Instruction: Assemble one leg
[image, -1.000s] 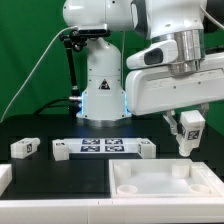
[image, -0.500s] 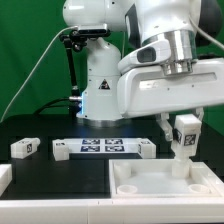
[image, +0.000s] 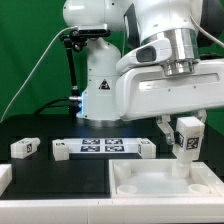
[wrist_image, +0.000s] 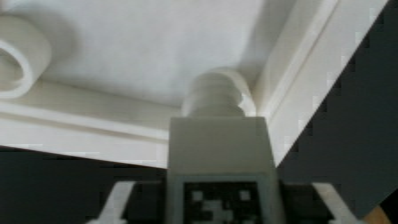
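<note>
My gripper (image: 183, 128) is shut on a leg (image: 185, 143), a small white blocky post with a black-and-white tag on its face. I hold it upright over the far right corner of the large white tray-shaped piece (image: 135, 185). In the wrist view the leg (wrist_image: 222, 150) runs from between my fingers (wrist_image: 125, 200) down to a round stub that meets the tray's inner corner (wrist_image: 267, 95). Its lower end sits at or just inside the tray's rim. A second leg (image: 25, 147) lies on the black table at the exterior view's left.
The marker board (image: 103, 148) lies in the middle of the table behind the tray. A white part (image: 4, 178) shows at the exterior view's left edge. A round boss (wrist_image: 22, 62) stands inside the tray. The robot base (image: 100, 80) stands behind.
My gripper has moved level toward the exterior camera with the leg, from beside the tray's far right corner to over it. In the last half second it barely moved.
</note>
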